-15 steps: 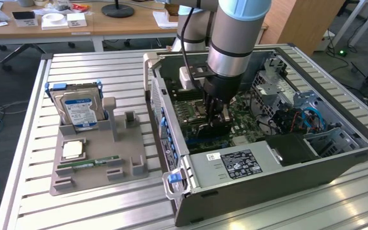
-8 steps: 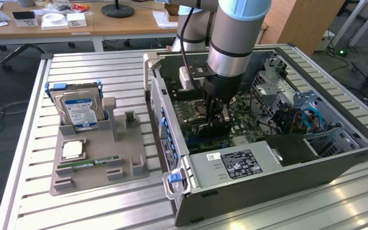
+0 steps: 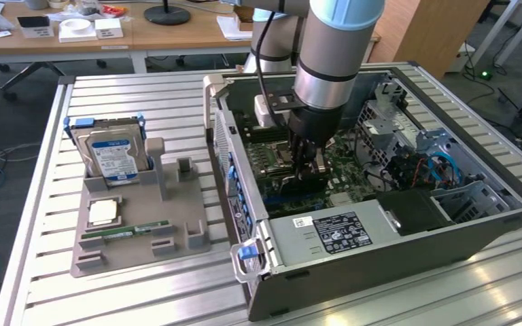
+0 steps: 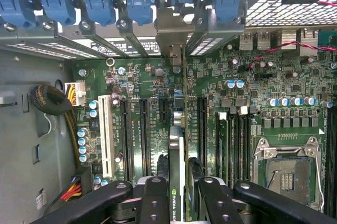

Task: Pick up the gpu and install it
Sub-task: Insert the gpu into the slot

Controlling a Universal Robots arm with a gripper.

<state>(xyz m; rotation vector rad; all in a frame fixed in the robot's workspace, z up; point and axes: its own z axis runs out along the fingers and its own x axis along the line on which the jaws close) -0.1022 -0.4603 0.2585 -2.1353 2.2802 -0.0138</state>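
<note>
The gpu (image 4: 177, 153) is a thin dark card seen edge-on, with a green logo strip near my fingers and its silvery bracket (image 4: 175, 37) reaching the case's rear slot openings. My gripper (image 4: 179, 199) is shut on the card, one black finger (image 4: 154, 197) on each side. The card stands upright along a black expansion slot (image 4: 163, 109) on the green motherboard; whether it is seated I cannot tell. In the exterior view the gripper (image 3: 304, 161) is down inside the open computer case (image 3: 270, 285), with the dark gpu (image 3: 303, 185) below it against the board.
Blue slot latches (image 4: 95, 8) line the case's rear wall. A white slot (image 4: 108, 134), cables (image 4: 50, 100) and the CPU socket (image 4: 287, 171) flank the card. Outside the case, a grey fixture (image 3: 188, 238) holds a hard drive (image 3: 114, 153), a chip (image 3: 104, 212) and a memory stick (image 3: 125, 233).
</note>
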